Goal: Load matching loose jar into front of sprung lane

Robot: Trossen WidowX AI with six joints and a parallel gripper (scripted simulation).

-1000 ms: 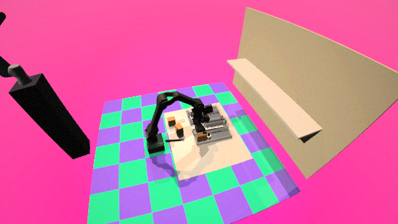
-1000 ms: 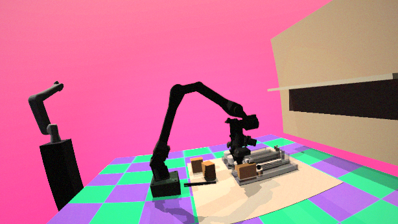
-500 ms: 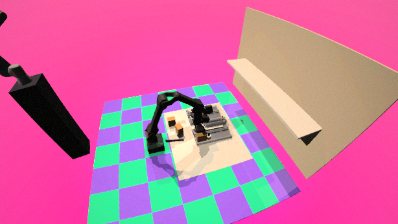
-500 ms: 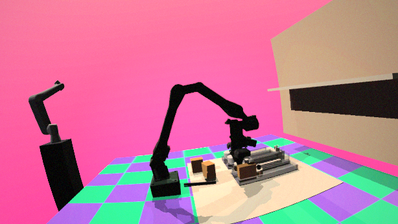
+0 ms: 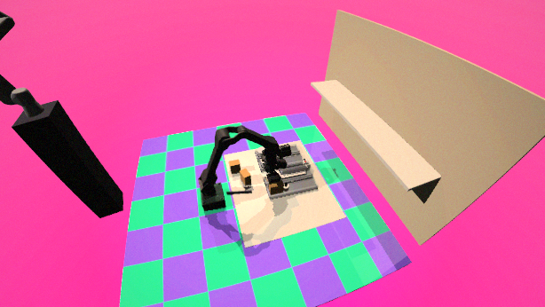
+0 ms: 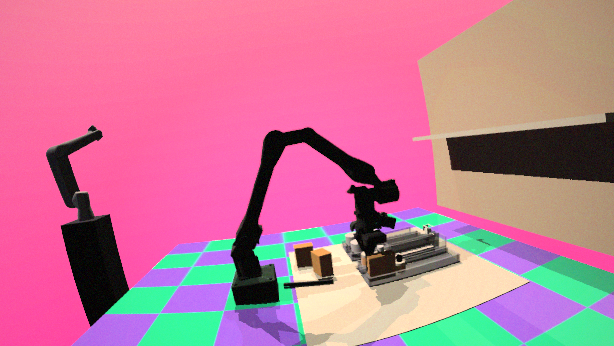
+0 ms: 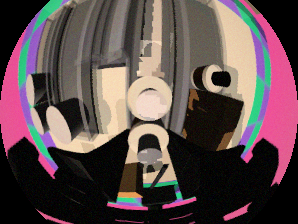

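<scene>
The sheet lies on a green and violet checkered surface. Near its edge stands the arm's base, with a black bar lying just beside it. Two loose brown boxes, the tall box and the small box, stand upright beyond the bar. A brown block stands at the front of the rack's outer lane, a black-capped jar behind it. The gripper points down at the rack's front, its fingers closed on the new jar. This jar is in line with the lane jar, directly in front of it; contact between them, and with the lane floor, cannot be confirmed. White-topped jars stand to one side. Farther off, well apart from the rack, a shelf projects from a tan panel.
</scene>
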